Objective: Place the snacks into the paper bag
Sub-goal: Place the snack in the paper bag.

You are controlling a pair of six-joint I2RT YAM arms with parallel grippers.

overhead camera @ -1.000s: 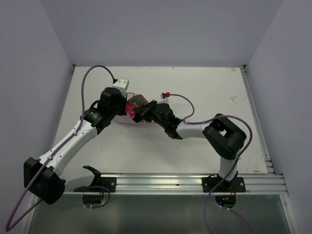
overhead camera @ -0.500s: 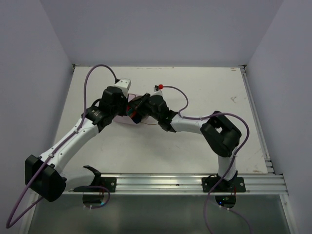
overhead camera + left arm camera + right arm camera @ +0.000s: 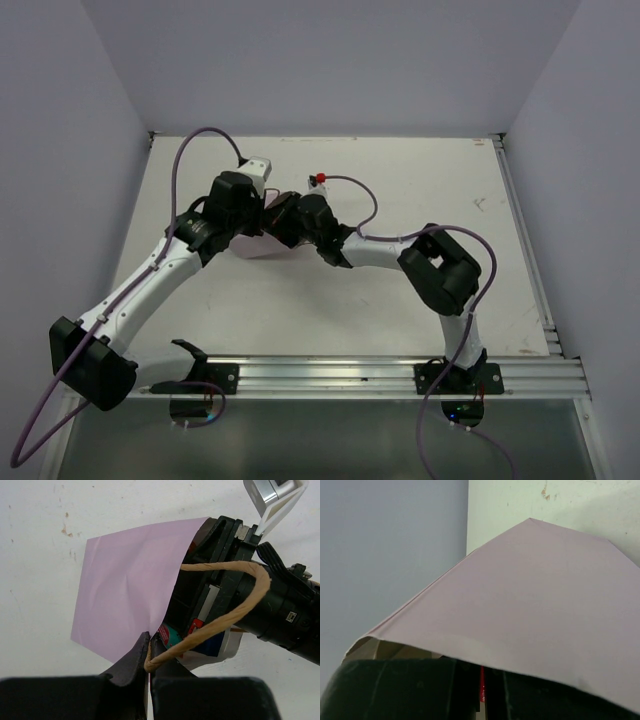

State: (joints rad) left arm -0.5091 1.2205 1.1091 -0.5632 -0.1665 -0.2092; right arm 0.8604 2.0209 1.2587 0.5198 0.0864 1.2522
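Observation:
The pale pink paper bag [image 3: 127,585] lies on its side on the white table, its mouth facing right. My left gripper [image 3: 149,649] is shut on the base of the tan string handle [image 3: 235,612] and holds the mouth open. My right gripper [image 3: 212,575] reaches into that mouth. In the right wrist view the bag's wall [image 3: 540,595] covers the fingers, and a thin pink-red packet [image 3: 482,687] sits pinched between them. A teal-green packet [image 3: 171,636] and a dark blue packet [image 3: 214,645] lie inside the bag. From above, both grippers meet at the bag [image 3: 262,247].
Grey walls close the table on the left, back and right. An aluminium rail [image 3: 350,375] carries both arm bases at the near edge. Purple cables loop above each arm, with a red connector [image 3: 320,180] behind the right wrist.
My right gripper has moved left with the pink-red packet, from outside the bag's mouth to inside it. The left gripper has kept its hold on the handle.

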